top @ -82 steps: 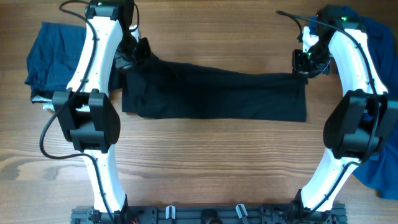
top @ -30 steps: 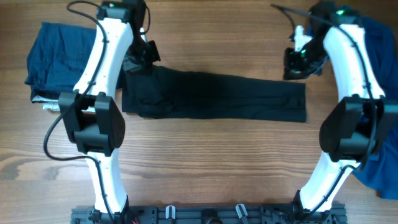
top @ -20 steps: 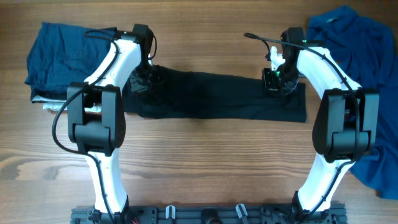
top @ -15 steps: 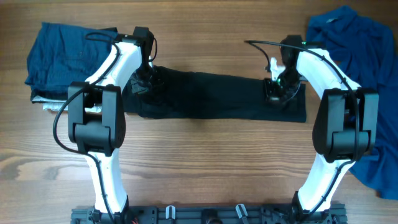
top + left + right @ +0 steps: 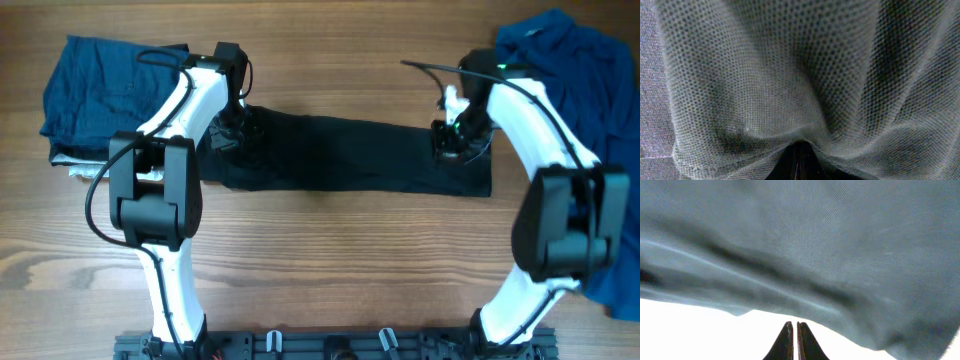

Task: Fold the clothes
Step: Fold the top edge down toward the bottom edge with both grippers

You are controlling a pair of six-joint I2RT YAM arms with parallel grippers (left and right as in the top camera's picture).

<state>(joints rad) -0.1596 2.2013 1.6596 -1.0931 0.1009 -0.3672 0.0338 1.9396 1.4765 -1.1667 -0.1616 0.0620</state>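
- Lying across the middle of the wooden table [image 5: 330, 260], the black shirt [image 5: 340, 155] is folded into one long, narrow band that runs left to right, flat along most of its length and a little rumpled at its left end.
- At that left end the left gripper [image 5: 240, 132] presses down on the shirt. In the left wrist view the knit cloth [image 5: 790, 65] fills the picture, and its folds gather to the spot where the fingers meet [image 5: 798, 157], so the claw is clamped on the black shirt.
- At the right end, near the band's far edge, the right gripper [image 5: 455, 142] hovers above the shirt. In the right wrist view its two fingers are pressed together [image 5: 793, 330] just below the hem of the cloth [image 5: 815, 240]. Whether any fabric is caught between them cannot be told.
- Both white arms reach over the table from the near side, one at each end of the band.
- Beyond the left arm, at the far left corner, lies a folded blue garment [image 5: 100, 85] with a bit of pale cloth [image 5: 68, 165] showing under its near edge. It is apart from the black shirt.
- At the far right corner lies a crumpled blue garment [image 5: 575, 70], loose and unfolded, trailing down along the table's right edge behind the right arm.
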